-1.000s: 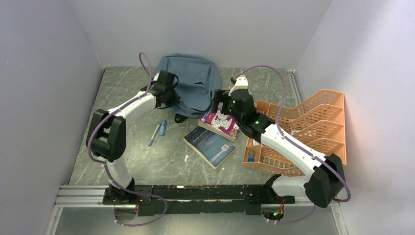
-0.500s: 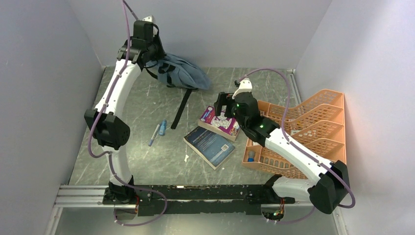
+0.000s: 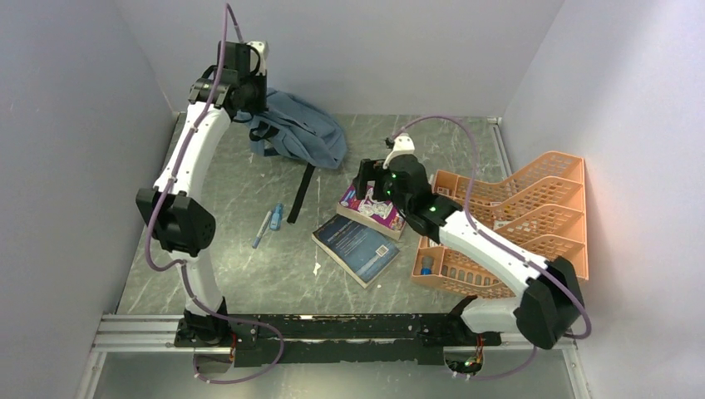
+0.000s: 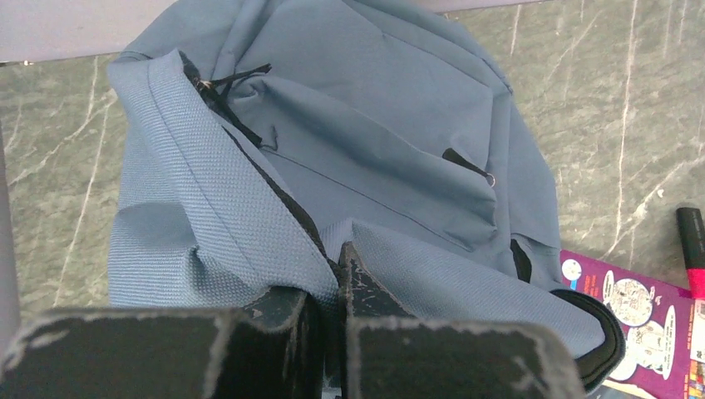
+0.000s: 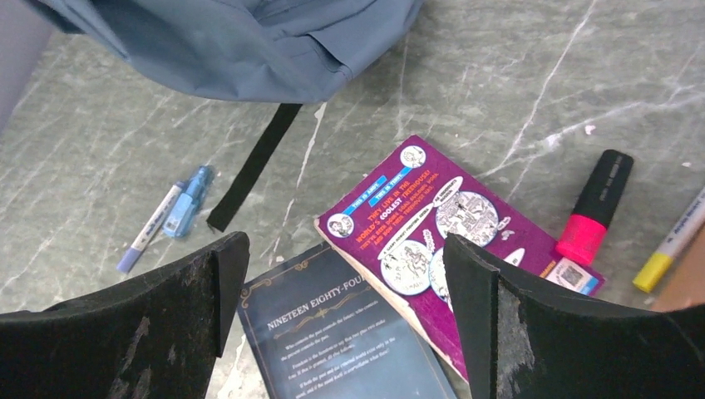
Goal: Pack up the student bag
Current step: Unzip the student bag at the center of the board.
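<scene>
Bag [image 3: 303, 133] pinched at the bench's [image 3: 249, 274] far left corner —
my left claw [image 4: 331, 270] clamped its fabric, top edge raised — my right claw [image 5: 345, 249] hung wide open above the purple book [image 5: 449, 224].

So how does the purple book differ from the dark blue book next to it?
The purple book has a bright cover with cartoon circles; the dark blue book is plain with white text. The purple book lies nearer the student bag; the dark blue book lies nearer the front of the table. The purple book's edge seems to overlap the dark blue book's corner. Both lie closed and flat.
</scene>
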`<state>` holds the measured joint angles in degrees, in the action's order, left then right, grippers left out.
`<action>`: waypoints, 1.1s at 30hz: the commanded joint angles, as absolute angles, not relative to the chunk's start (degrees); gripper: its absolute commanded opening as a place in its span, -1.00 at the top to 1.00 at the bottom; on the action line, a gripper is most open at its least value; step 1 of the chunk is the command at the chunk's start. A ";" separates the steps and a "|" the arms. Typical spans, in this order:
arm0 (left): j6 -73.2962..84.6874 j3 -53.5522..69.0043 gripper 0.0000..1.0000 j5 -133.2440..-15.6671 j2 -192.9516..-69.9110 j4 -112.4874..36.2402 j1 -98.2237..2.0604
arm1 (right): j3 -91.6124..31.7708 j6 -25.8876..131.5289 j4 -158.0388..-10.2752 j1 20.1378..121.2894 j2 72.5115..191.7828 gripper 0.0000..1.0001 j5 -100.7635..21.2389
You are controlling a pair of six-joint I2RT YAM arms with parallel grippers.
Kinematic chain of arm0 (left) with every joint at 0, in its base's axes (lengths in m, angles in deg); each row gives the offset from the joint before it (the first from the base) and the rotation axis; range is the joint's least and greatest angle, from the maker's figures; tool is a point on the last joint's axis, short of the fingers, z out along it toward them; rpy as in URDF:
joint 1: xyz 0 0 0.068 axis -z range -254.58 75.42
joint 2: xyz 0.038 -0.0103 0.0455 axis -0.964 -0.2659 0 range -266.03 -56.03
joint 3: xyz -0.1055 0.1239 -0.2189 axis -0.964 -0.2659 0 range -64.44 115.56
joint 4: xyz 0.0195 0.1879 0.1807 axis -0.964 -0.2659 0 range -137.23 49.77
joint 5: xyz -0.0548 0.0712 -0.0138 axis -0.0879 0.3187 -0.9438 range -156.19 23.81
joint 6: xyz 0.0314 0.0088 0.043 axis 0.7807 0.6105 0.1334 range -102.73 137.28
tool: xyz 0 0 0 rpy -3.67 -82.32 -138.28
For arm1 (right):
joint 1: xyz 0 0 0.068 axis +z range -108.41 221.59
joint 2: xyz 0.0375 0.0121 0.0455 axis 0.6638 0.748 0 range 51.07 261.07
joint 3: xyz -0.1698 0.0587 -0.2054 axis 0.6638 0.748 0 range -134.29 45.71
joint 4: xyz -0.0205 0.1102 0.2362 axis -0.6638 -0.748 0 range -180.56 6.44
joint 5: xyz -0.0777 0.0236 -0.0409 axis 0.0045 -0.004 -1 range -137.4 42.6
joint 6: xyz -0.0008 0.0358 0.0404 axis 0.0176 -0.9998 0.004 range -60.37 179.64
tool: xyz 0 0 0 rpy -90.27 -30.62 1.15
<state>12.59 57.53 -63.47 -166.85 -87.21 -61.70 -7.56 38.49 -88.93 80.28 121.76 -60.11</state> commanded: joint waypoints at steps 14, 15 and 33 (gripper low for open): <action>9.81 35.83 0.90 -58.61 -152.66 -78.30 -70.16 | -29.60 20.68 -84.01 75.01 154.13 -0.85 -57.69; 9.87 35.04 0.90 -58.90 -152.40 -77.95 -70.18 | -30.94 19.33 -83.89 74.65 156.25 -0.85 -56.53; 9.85 32.00 0.90 -62.36 -151.43 -77.22 -70.27 | -61.38 15.82 -82.39 72.94 191.17 -0.58 -38.35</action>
